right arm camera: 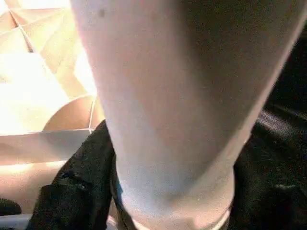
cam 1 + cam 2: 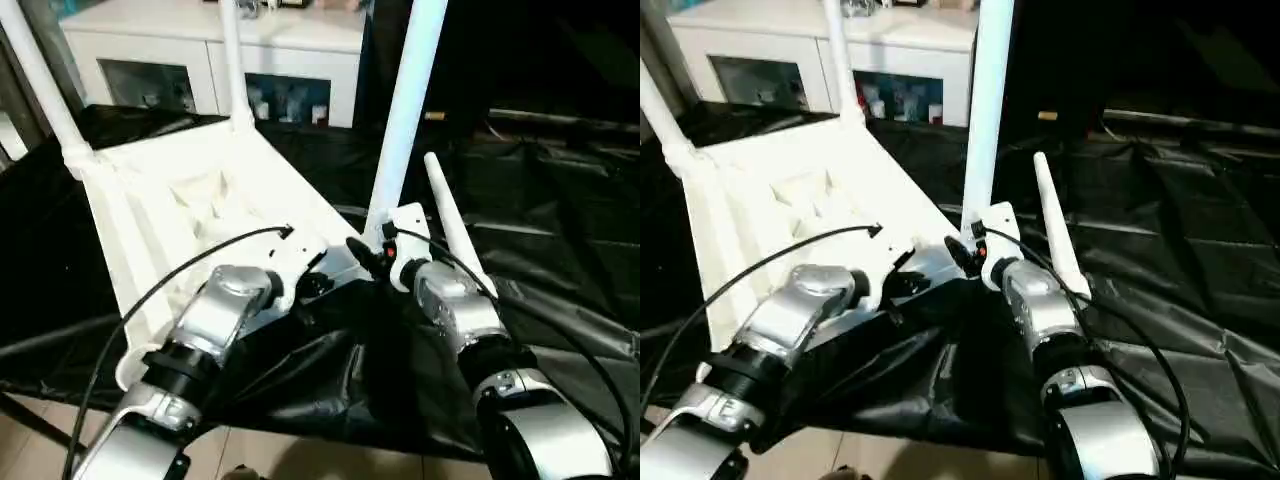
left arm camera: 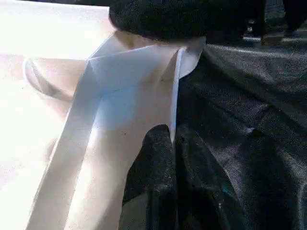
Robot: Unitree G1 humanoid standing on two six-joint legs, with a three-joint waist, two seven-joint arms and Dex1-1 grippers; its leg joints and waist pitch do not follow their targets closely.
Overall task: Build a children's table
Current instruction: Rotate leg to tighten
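The children's table lies upside down on black cloth, its white ribbed top (image 2: 170,200) tilted toward me. Three white legs stand in corner sockets: far left (image 2: 40,80), far middle (image 2: 232,60) and near right (image 2: 405,110). A loose leg (image 2: 450,225) lies slanted just right of that near one. My left gripper (image 2: 312,284) is shut on the top's near rim (image 3: 175,110), one finger (image 3: 153,182) on the white side. My right gripper (image 2: 372,256) holds the near right leg (image 1: 163,96) at its base, beside the socket.
Behind the table stands a white glass-door cabinet (image 2: 200,50). The black cloth (image 2: 560,200) stretches wrinkled to the right and hangs over the near edge, with pale floor (image 2: 300,455) below. Thin black cables arc over both of my forearms.
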